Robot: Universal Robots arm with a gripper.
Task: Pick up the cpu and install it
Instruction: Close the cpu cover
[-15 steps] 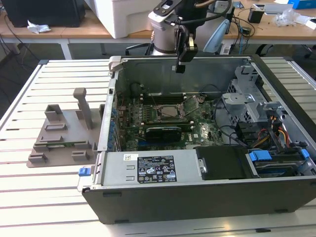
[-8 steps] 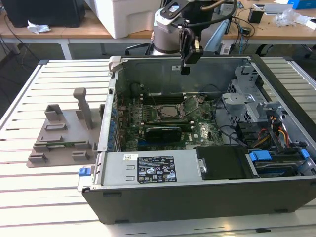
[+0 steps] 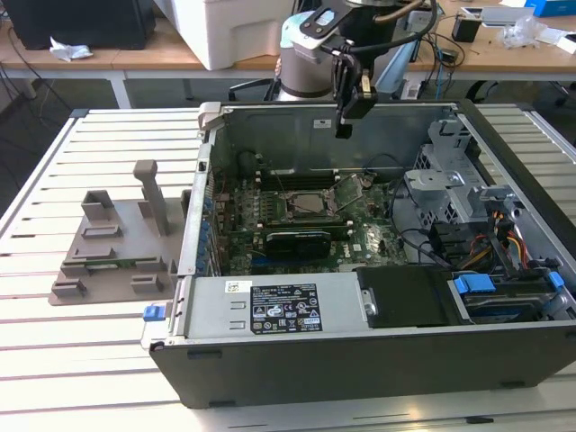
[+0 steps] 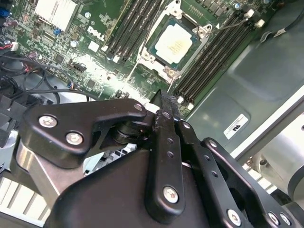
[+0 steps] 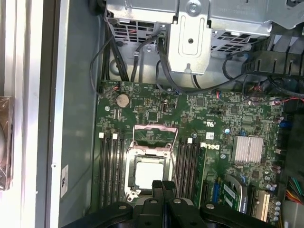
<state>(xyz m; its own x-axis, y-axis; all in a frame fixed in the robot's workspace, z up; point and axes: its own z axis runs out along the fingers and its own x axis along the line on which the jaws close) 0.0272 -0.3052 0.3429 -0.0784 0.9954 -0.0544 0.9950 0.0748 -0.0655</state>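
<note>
gripper (image 3: pixel 345 131): fingers together, empty, above the open case | cpu (image 4: pixel 176 43): lying in the socket (image 4: pixel 145 57), load plate (image 5: pixel 153 127) raised | step: seating looks done; chip should lie flat and square, fingers kept off the plate | unclear: corner alignment; fingertips (image 5: pixel 163 186) cover one chip edge

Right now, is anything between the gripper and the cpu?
Nothing. In the exterior view the gripper hangs higher than the cpu, with only air between them.
</note>
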